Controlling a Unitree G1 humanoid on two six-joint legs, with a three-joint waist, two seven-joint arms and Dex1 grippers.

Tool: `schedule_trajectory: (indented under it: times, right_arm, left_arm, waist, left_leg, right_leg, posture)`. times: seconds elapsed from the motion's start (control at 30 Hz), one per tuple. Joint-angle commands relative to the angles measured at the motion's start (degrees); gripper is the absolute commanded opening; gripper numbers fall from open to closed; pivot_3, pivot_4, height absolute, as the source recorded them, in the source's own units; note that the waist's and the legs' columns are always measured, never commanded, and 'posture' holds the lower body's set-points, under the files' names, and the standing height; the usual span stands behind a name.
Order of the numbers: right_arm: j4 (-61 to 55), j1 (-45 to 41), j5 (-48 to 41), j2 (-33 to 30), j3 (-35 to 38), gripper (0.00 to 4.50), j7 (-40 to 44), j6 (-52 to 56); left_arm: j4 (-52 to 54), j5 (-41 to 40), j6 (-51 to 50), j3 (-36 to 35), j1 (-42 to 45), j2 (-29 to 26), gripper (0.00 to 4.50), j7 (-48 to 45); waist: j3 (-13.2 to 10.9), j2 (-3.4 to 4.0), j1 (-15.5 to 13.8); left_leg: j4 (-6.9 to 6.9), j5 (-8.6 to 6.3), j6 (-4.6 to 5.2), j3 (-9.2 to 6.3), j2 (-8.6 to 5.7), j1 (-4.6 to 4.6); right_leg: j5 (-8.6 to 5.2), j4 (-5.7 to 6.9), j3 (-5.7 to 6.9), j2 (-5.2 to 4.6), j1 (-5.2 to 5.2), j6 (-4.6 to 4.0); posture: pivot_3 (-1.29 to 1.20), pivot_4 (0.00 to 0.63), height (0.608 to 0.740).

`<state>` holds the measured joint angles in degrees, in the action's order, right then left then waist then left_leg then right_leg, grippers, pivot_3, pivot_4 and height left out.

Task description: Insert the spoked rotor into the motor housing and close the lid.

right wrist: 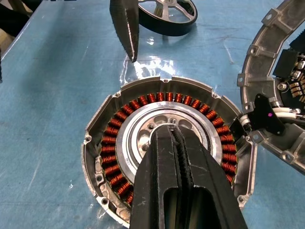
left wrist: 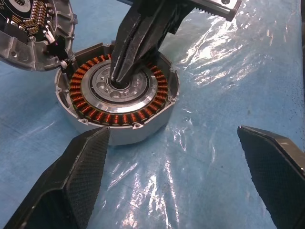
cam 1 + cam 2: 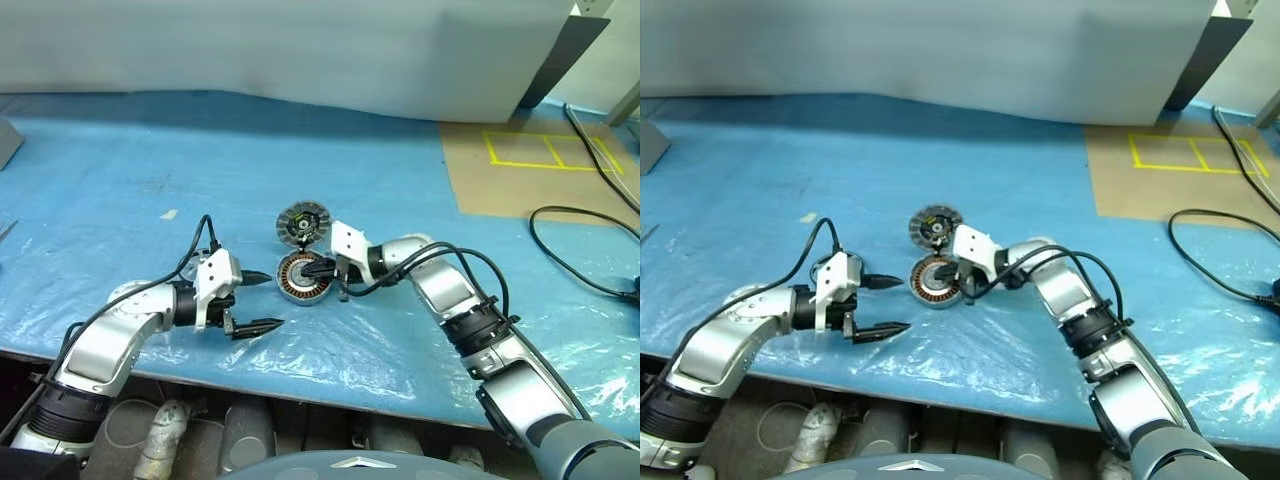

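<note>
The right hand [image 3: 320, 268], pressed together, pokes the housing's [image 3: 298, 288] middle. The left hand [image 3: 272, 300] is spread at its 9 o'clock. The rotor [image 1: 167, 14] lies on the desk [image 3: 120, 180] past that hand. The lid [image 3: 303, 224] is at 12. Lower the rotor in flat, right over the middle.

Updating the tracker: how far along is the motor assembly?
Done: nothing yet. The spoked rotor lies on the table outside the motor housing; the lid lies open beside it. In hand: shut right gripper tips at the housing's centre; left gripper open, empty. Left: insert rotor, close lid.
</note>
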<state>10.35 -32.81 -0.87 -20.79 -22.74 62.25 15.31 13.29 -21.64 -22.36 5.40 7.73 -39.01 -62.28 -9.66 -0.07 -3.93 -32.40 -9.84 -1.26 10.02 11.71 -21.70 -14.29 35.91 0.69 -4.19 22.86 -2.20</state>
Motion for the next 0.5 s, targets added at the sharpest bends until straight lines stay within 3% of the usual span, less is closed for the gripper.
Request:
schedule_trajectory:
  times: [0.03, 0.27, 0.4, 0.5]
  right_arm:
    - [0.18, 2.53, 0.77, -1.29, -1.53, 0.03, 0.52, 1.63]
    - [-3.19, -2.27, -12.42, 4.54, 8.86, 0.03, -1.24, 13.65]
    - [-1.42, -2.93, -11.19, 5.62, 8.97, 0.03, -4.28, 13.61]
    - [1.09, -0.58, -2.54, 2.62, 1.67, 0.03, -5.59, 6.66]
  left_arm:
    - [0.78, -1.12, -0.14, -0.66, 1.74, -0.21, 4.5, -0.35]
    - [0.56, -1.41, 0.14, -0.75, 1.63, 0.02, 4.5, -0.5]
    - [0.34, -1.47, 0.7, -0.85, 0.91, -0.01, 4.5, -0.66]
    - [-0.16, -1.34, 1.5, -1.06, 0.36, -0.2, 4.5, -0.93]
  waist:
    - [0.01, -0.01, 0.02]
    - [0.01, 0.0, 0.14]
    - [0.01, 0.0, 0.06]
    - [0.01, 0.0, -0.07]
  left_leg:
    - [0.0, 0.0, 0.0, 0.0, 0.0, 0.08]
    - [0.06, -0.01, 0.01, 0.01, -0.01, 0.11]
    - [0.09, 0.01, -0.01, 0.01, 0.0, -0.18]
    - [0.13, 0.01, -0.02, 0.01, 0.0, -0.27]
  right_leg:
    - [0.0, 0.0, -0.01, 0.0, -0.08, 0.0]
    - [0.0, 0.0, -0.05, 0.0, -0.03, 0.0]
    - [0.0, -0.06, 0.01, 0.01, 0.21, -0.01]
    - [0.0, -0.15, 0.07, 0.0, 0.22, -0.01]
  posture:
    - [0.0, 0.15, 0.74]
    - [0.0, 0.15, 0.74]
    - [0.0, 0.15, 0.74]
    - [0.0, 0.15, 0.74]
